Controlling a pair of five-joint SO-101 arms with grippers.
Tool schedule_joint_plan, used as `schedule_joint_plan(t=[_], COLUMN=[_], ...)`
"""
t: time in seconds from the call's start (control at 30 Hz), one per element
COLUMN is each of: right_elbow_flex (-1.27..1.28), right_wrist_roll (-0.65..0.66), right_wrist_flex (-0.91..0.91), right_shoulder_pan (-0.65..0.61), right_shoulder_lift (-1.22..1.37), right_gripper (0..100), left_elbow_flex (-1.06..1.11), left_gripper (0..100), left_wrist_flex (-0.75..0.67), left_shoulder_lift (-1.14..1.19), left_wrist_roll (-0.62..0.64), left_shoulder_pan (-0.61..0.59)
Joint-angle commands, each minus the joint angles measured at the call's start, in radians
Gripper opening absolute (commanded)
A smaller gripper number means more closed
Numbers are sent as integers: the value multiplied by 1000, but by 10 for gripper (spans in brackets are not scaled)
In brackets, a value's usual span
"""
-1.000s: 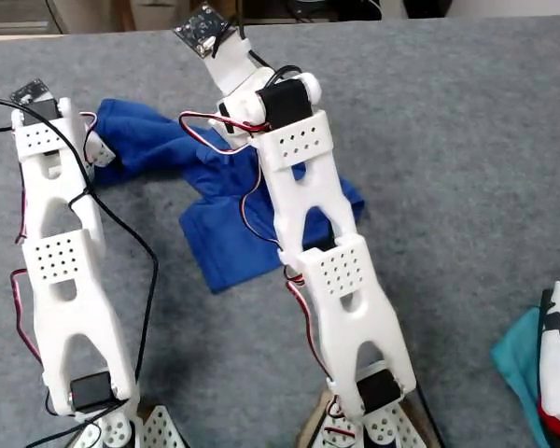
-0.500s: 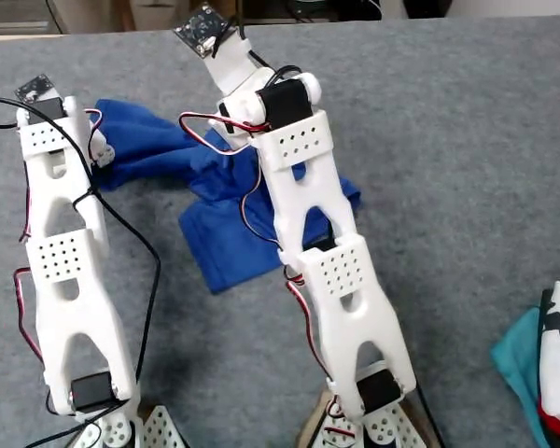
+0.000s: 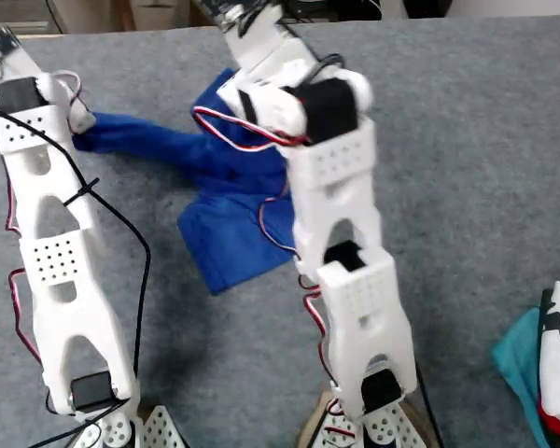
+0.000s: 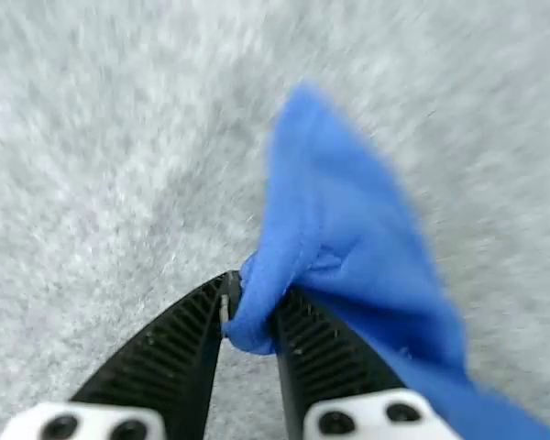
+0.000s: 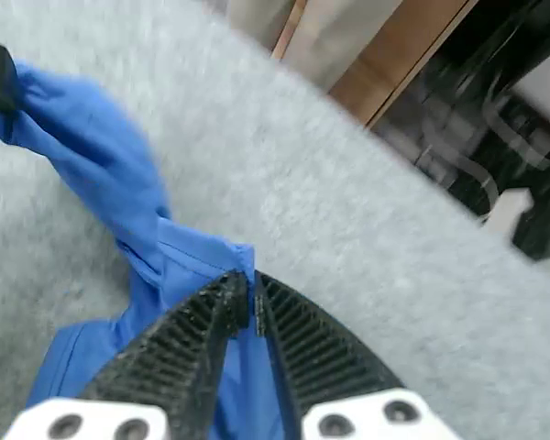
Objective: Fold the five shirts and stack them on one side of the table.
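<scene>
— So, what have your grippers got hold of?
— My left gripper point(image 4: 249, 321) is clenched on a bunched end of the blue shirt point(image 4: 348, 229), with the fold pinched right between the jaws. My right gripper point(image 5: 253, 307) is closed on another edge of the same shirt, and cloth trails away beneath it.
— Why two holds so far apart?
— To open the fabric out, I judge. The stretch between my two grippers runs as a drawn band of cloth. The rest sags below my right gripper onto the bench point(image 3: 467, 168), crumpled. Two separated holds should let the shirt spread flat before any fold.
— And the other shirts?
— A pile of teal and white cloth point(image 3: 546, 359) lies well off to the outer side of my right gripper, at the bench edge. I cannot tell whether it is folded.
— How far along are you?
— Early for this shirt, I'd say, since it is not laid flat yet. The next move calls for lifting both ends evenly so it rises without a twist. The pinch at my right gripper looks thin and could slip
</scene>
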Motion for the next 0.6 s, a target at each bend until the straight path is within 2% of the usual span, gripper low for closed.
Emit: schedule_joint_plan(t=[0.0, 0.23, 0.57], right_elbow_flex=[-45, -45, -44], right_wrist_roll=[8, 8, 8], right_wrist_flex=[9, 8, 6], right_shoulder_pan=[36, 174, 374], right_shoulder_lift=[-163, -363, -650], right_gripper=[5, 5, 5], left_elbow_flex=[-54, 34, 566], left_gripper=[18, 18, 19], left_wrist_flex=[12, 12, 12], left_shoulder_lift=[-174, -466, -998], left_wrist_roll=[2, 3, 3], left_shoulder_pan=[-2, 8, 9])
